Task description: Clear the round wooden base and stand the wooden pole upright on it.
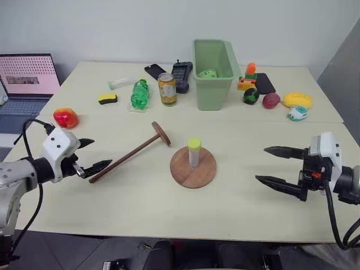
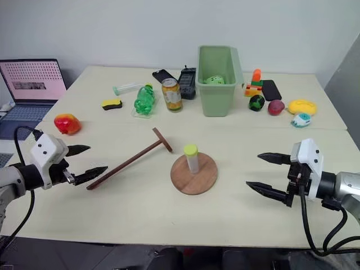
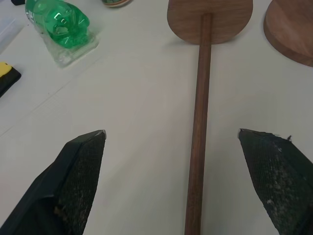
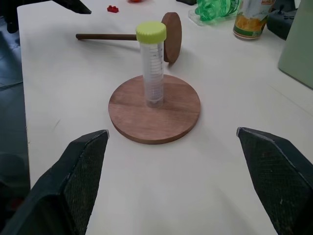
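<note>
Wooden pole lies flat on the tabletop, nothing done to it yet. Its bare end sits just ahead of the left tool, whose fingers are spread wide and empty; in the left wrist view the rod runs up between the two fingers, closer to one of them, touching neither as far as I can tell. The fixed disc end points away from that tool, toward the round wooden base.

Base sits mid-tabletop, between the two tools, well apart from both. Not cleared: a clear plastic tube with a yellow-green cap stands upright at about its centre. The pole's disc end rests near the base rim but apart from it.

Right tool hovers beyond the base on its far side, fingers spread wide, holding nothing. Right wrist view looks straight at the tube and base, framed between the fingers.

Judgement: task barely begun. Left to do: lift the tube off the base and set it aside, then grasp the pole, tip it upright, and stand it on the base. Both tools look poised for an approach.
</note>
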You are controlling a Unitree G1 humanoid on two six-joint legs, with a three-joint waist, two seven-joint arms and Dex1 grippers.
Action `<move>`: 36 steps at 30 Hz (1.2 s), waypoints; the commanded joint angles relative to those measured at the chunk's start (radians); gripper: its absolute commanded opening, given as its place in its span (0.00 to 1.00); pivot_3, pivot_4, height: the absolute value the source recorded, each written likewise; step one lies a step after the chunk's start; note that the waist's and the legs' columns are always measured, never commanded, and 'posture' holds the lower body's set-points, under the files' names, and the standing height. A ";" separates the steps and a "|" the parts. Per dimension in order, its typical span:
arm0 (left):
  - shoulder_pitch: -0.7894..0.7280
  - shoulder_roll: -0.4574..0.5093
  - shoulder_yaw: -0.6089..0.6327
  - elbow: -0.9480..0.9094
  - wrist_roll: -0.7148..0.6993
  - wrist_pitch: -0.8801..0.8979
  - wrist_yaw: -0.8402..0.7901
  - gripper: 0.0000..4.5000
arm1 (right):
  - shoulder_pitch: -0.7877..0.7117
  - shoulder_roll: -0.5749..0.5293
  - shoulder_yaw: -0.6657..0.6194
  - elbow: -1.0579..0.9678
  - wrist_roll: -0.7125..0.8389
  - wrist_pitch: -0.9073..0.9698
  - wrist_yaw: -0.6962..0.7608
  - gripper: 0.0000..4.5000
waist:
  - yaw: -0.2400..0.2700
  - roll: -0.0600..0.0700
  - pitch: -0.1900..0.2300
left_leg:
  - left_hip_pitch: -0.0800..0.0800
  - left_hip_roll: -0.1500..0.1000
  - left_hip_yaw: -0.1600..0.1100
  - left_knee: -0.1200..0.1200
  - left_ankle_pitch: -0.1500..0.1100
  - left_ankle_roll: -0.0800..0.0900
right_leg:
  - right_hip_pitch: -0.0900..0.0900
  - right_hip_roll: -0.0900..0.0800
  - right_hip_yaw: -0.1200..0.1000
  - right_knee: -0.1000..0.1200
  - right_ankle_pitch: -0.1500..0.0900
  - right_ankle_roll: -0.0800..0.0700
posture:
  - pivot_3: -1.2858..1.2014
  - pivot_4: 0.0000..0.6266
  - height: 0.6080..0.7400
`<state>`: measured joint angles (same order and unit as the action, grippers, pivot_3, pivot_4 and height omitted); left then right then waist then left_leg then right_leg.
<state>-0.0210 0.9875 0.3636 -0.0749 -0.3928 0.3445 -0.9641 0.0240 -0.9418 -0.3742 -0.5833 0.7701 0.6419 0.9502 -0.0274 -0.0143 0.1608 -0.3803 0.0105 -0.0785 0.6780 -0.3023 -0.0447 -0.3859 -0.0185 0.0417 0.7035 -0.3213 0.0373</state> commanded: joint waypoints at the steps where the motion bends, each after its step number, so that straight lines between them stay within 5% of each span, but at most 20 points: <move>1: 0.000 0.007 0.040 -0.044 -0.007 -0.012 -0.005 1.00 | -0.026 -0.003 -0.009 -0.011 0.009 -0.005 -0.013 0.98 | 0.000 0.000 0.000 | 0.000 0.000 0.000 0.000 0.000 0.000 | 0.000 0.000 0.000 0.000 0.000 0.000 | 0.52 0.24 1.00; 16: -0.048 0.002 -0.028 -0.035 0.044 -0.134 -0.056 1.00 | -0.054 0.021 0.010 0.008 -0.027 -0.010 -0.076 0.98 | 0.001 0.000 0.000 | -0.001 0.000 0.000 0.000 0.000 0.000 | 0.000 -0.001 0.000 -0.003 0.000 0.000 | 0.52 0.24 1.00; 30: -0.101 -0.015 -0.035 -0.109 -0.088 -0.015 -0.113 1.00 | -0.027 0.002 -0.021 -0.004 0.021 0.030 -0.046 0.98 | 0.001 0.000 0.000 | -0.001 0.000 -0.001 -0.001 0.000 0.000 | 0.001 0.000 0.000 -0.004 0.000 0.000 | 0.52 0.24 1.00; 36: -0.107 -0.006 -0.143 -0.207 -0.095 0.019 -0.175 1.00 | -0.050 0.077 0.050 -0.027 -0.004 0.013 -0.129 0.98 | 0.000 0.000 0.000 | -0.001 0.000 -0.001 -0.001 0.000 0.000 | 0.001 0.000 0.000 -0.005 0.000 0.000 | 0.52 0.24 1.00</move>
<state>-0.1136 0.9741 0.2536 -0.2320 -0.4727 0.3534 -1.1197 -0.0111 -0.8919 -0.3451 -0.5722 0.7616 0.6638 0.8634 -0.0272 -0.0144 0.1610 -0.3814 0.0104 -0.0793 0.6772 -0.3025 -0.0446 -0.3843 -0.0188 0.0419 0.6988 -0.3212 0.0373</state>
